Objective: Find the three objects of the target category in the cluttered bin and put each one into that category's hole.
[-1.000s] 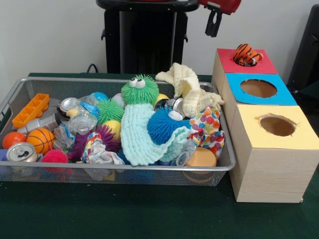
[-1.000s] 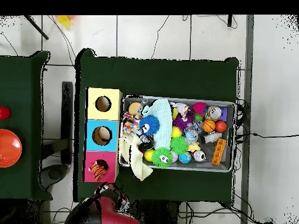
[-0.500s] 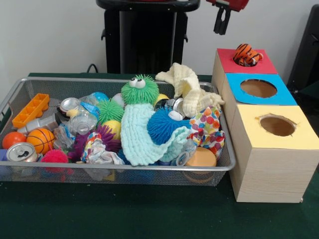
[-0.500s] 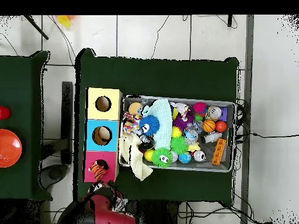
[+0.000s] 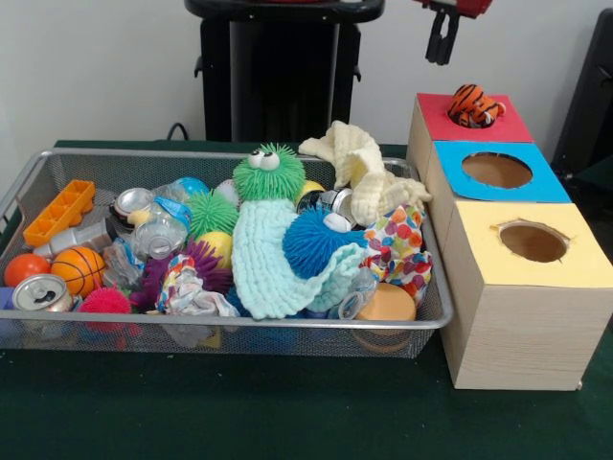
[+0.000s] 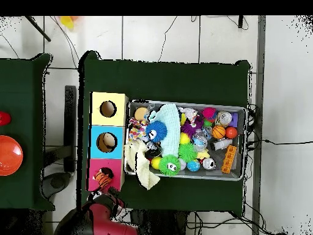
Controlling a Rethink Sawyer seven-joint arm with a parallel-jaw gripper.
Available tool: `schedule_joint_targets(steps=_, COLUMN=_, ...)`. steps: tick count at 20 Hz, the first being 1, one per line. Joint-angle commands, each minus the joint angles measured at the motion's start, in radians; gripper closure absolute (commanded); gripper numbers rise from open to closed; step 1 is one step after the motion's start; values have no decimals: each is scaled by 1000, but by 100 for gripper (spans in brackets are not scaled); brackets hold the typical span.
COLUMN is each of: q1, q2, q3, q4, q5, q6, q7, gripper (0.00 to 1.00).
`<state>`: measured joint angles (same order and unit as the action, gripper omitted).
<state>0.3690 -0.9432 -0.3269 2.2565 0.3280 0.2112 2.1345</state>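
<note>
The wire mesh bin (image 5: pixel 239 324) sits mid-table, heaped with toys, and also shows in the overhead view (image 6: pixel 186 103). The orange black-striped plush tiger (image 5: pixel 472 103) rests in the hole of the red box top (image 5: pixel 433 122), partly sticking out; it also shows from above (image 6: pixel 103 178). My gripper (image 5: pixel 439 56) hangs at the top edge, above and behind the red box, closed and empty. In the overhead view the gripper (image 6: pixel 112 199) is just off the red box's end. No teddy bear or other plush animal shows in the bin.
Blue hole (image 5: pixel 496 170) and yellow hole (image 5: pixel 533 241) lie in the same wooden box, right of the bin. The bin holds a green googly-eyed spiky ball (image 5: pixel 267 171), a blue spiky ball (image 5: pixel 309 240), a mint knitted cloth (image 5: pixel 268 259), a cream cloth (image 5: pixel 364 177), cans and small balls.
The gripper has moved right and slightly up in the front view. The tiger and the bin's contents have not moved.
</note>
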Motion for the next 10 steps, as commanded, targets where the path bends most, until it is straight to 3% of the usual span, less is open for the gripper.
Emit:
schedule_joint_targets(steps=1, q1=-1, q2=18, q3=121, q4=-59, q5=67, q6=53, q7=206, gripper=100)
schedule_joint_targets(steps=10, q1=25, q2=36, q3=161, q4=-61, q5=120, q6=38, q7=234, gripper=100)
